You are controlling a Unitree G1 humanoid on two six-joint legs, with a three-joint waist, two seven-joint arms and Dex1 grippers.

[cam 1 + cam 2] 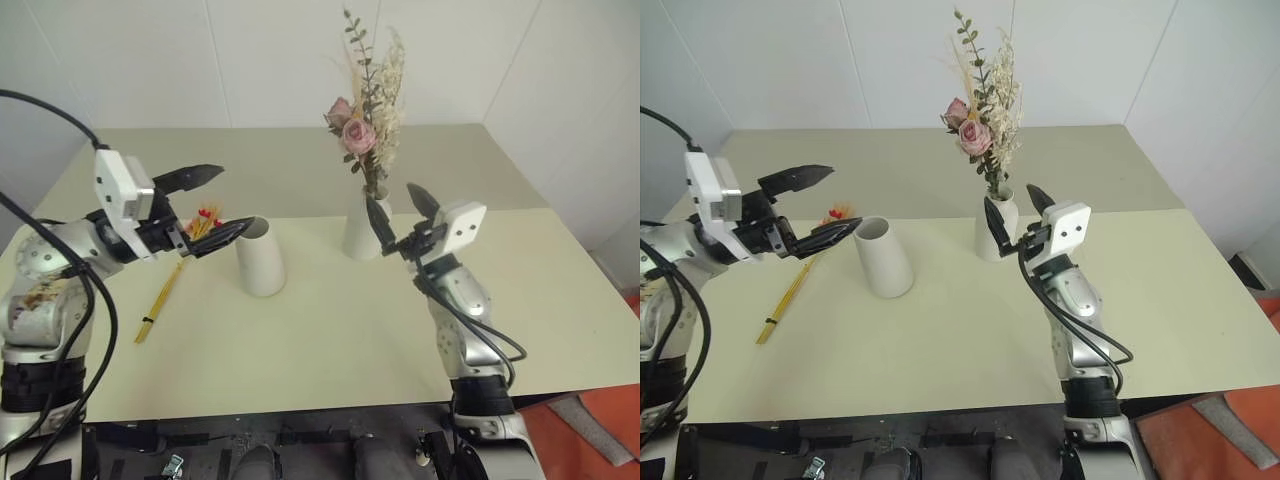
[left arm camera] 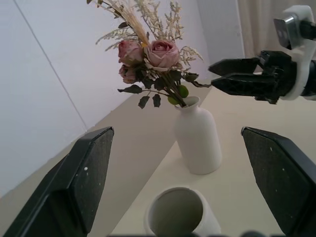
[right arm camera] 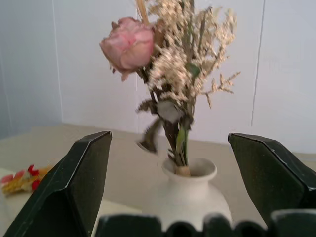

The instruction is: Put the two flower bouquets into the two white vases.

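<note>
A: Where does the rose bouquet (image 1: 365, 120) stand?

B: Upright in the narrow-necked vase (image 1: 362, 232) on the counter (image 1: 330, 340). The right hand (image 1: 400, 215) hangs just beside that vase, fingers spread wide, holding nothing.

A: And the straw bunch (image 1: 172, 282)?

B: It lies flat on the counter, left of the wide-mouthed vase (image 1: 260, 257). The left hand (image 1: 218, 205) hovers over its blooms, wide apart and empty.

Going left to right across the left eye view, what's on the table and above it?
Left gripper with open jaws → straw bunch lying flat → wide vase, empty → narrow-necked vase holding the rose bouquet → right gripper, open.
</note>
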